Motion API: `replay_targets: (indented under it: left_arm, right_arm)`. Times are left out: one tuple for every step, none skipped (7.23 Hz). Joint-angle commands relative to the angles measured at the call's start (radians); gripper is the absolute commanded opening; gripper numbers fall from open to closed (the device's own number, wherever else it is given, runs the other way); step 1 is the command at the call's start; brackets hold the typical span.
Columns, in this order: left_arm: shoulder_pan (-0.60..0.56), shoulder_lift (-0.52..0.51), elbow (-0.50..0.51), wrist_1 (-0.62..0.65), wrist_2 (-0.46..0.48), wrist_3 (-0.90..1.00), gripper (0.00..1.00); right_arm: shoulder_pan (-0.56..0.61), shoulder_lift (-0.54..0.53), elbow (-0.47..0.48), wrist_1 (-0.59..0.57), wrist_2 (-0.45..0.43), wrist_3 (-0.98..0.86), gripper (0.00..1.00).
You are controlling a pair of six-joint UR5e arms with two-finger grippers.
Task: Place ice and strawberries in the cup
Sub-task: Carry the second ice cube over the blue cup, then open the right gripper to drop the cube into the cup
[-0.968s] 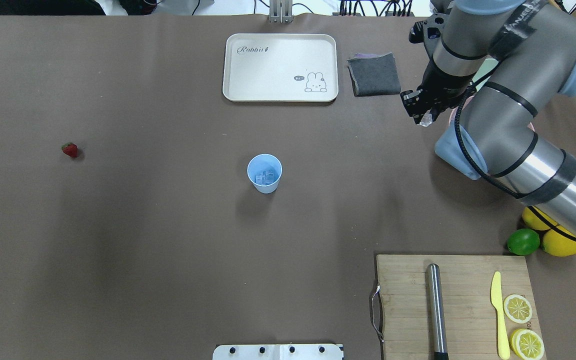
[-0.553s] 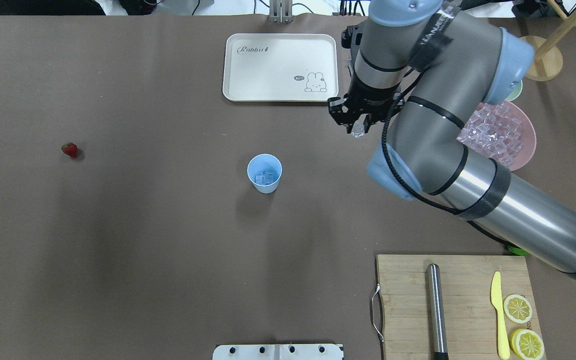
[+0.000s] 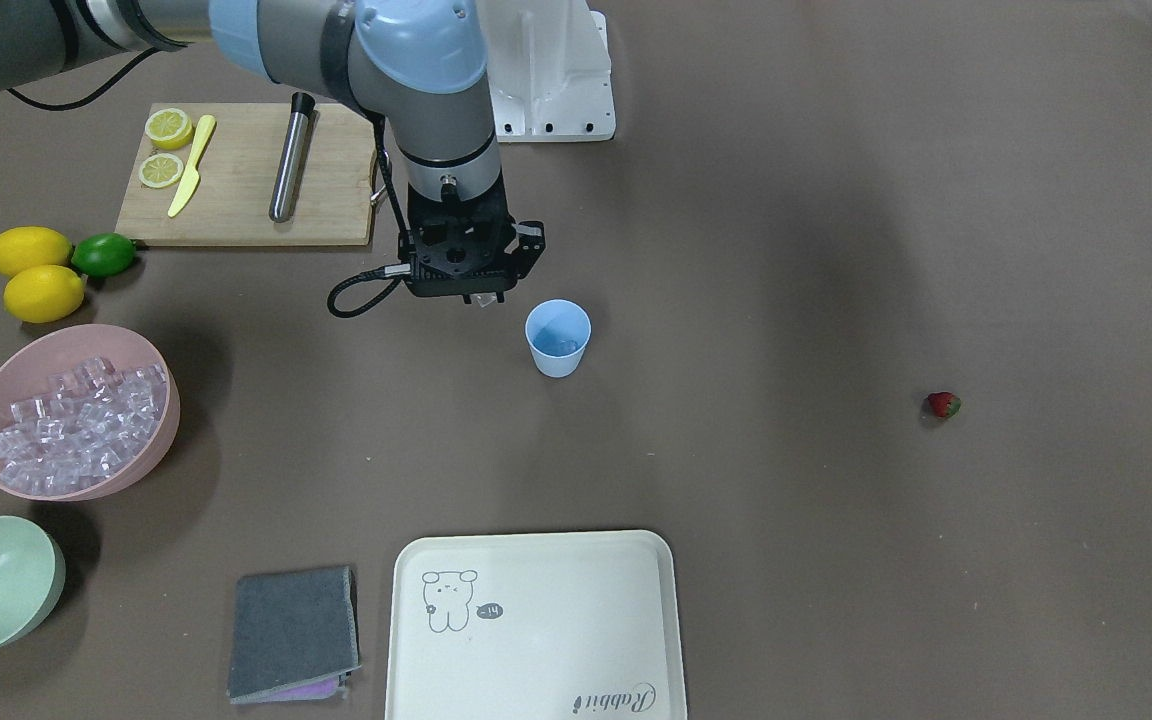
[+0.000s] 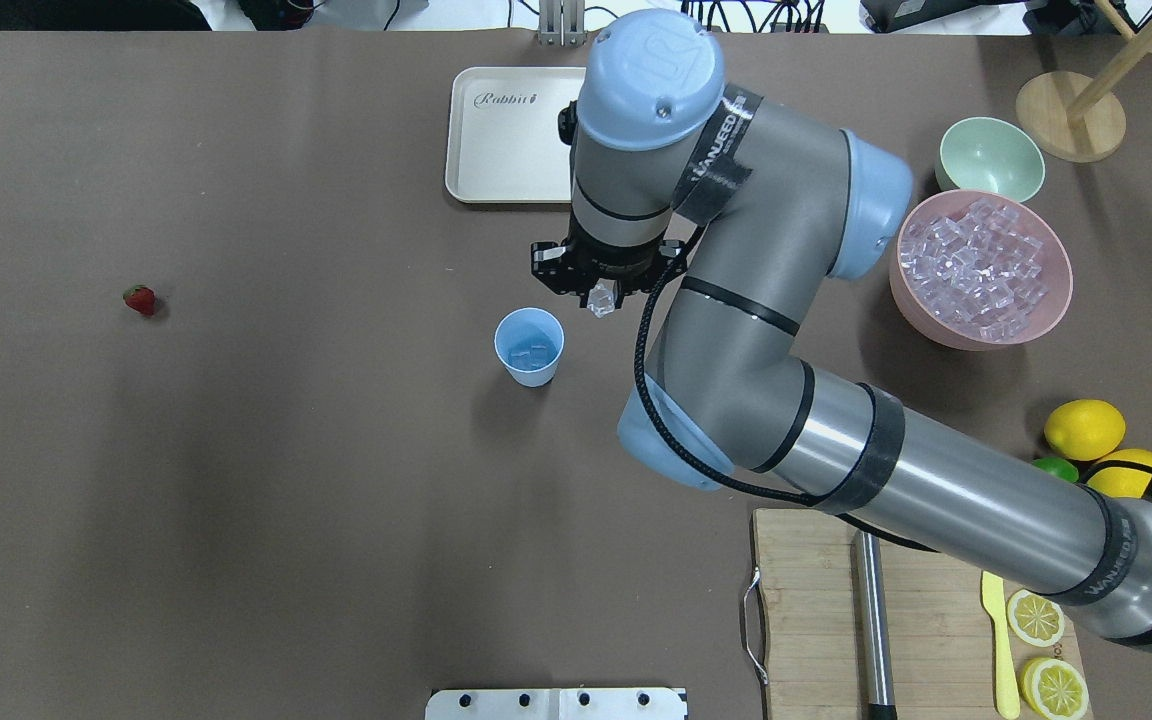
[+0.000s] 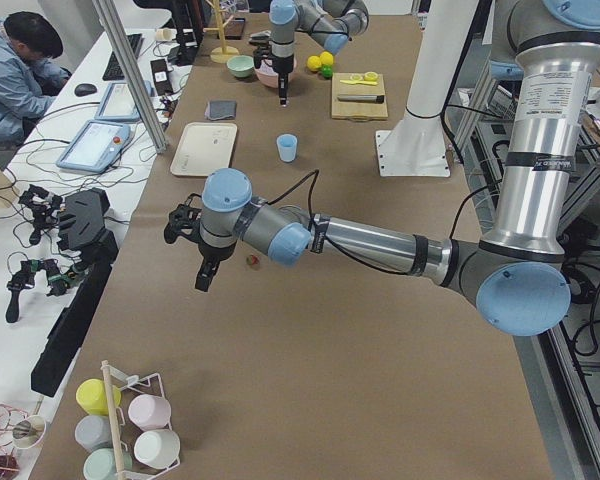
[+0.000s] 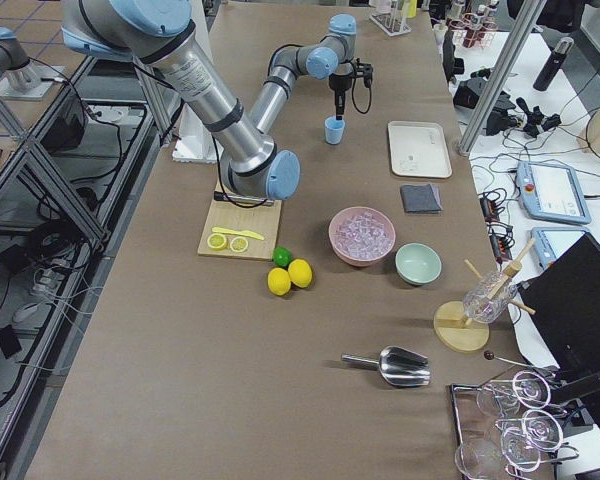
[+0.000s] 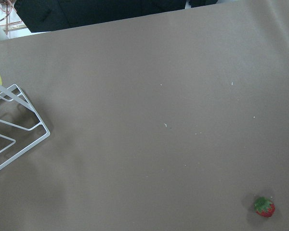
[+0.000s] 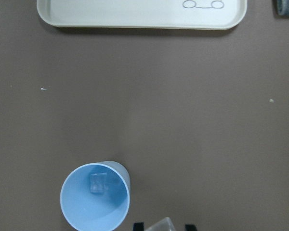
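The light-blue cup (image 4: 529, 345) stands upright mid-table with ice (image 4: 534, 352) lying inside it. My right gripper (image 4: 601, 298) hangs just right of the cup's rim, shut on a clear ice cube (image 8: 164, 225). In the right wrist view the cup (image 8: 95, 196) is to the left of the cube. The strawberry (image 4: 139, 299) lies alone far to the left. The left gripper (image 5: 202, 280) shows only in the exterior left view, hovering near the strawberry (image 5: 251, 261); I cannot tell whether it is open or closed.
A pink bowl (image 4: 1056, 300) full of ice cubes and a pale green bowl (image 4: 990, 158) stand at the right. A cream tray (image 4: 506, 135) lies beyond the cup. A cutting board (image 4: 806, 600) with a knife and lemon slices, whole lemons and a lime are near right.
The right arm has swung left from over the pink bowl to beside the cup, carrying the ice cube. The cup and strawberry have not moved.
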State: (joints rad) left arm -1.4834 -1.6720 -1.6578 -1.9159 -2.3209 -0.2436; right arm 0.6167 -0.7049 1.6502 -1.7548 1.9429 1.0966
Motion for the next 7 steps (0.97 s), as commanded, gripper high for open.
replay_targets:
  left_arm:
    - [-0.001, 0.001, 0.007, 0.0, 0.0, 0.001, 0.98]
    - [0.0, 0.003, 0.007, 0.0, 0.0, 0.001, 0.98]
    - [0.0, 0.003, 0.007, 0.0, 0.0, 0.001, 0.98]
    - [0.0, 0.003, 0.009, 0.0, 0.0, 0.001, 0.98]
    - [0.0, 0.001, 0.01, 0.0, 0.0, 0.001, 0.98]
    - [0.0, 0.001, 0.01, 0.0, 0.0, 0.003, 0.98]
    - [0.0, 0.001, 0.01, 0.0, 0.0, 0.003, 0.98]
  right_arm:
    - [-0.043, 0.062, -0.102, 0.057, -0.051, 0.035, 0.0]
    - [-0.066, 0.071, -0.136, 0.099, -0.088, 0.058, 0.0]
    - [-0.077, 0.073, -0.154, 0.136, -0.105, 0.08, 0.0]
    - [-0.081, 0.071, -0.167, 0.141, -0.108, 0.081, 0.0]
    - [-0.09, 0.076, -0.185, 0.141, -0.133, 0.094, 0.0]
    - [-0.097, 0.079, -0.19, 0.141, -0.137, 0.094, 0.0]
    - [-0.101, 0.078, -0.191, 0.143, -0.14, 0.091, 0.1]
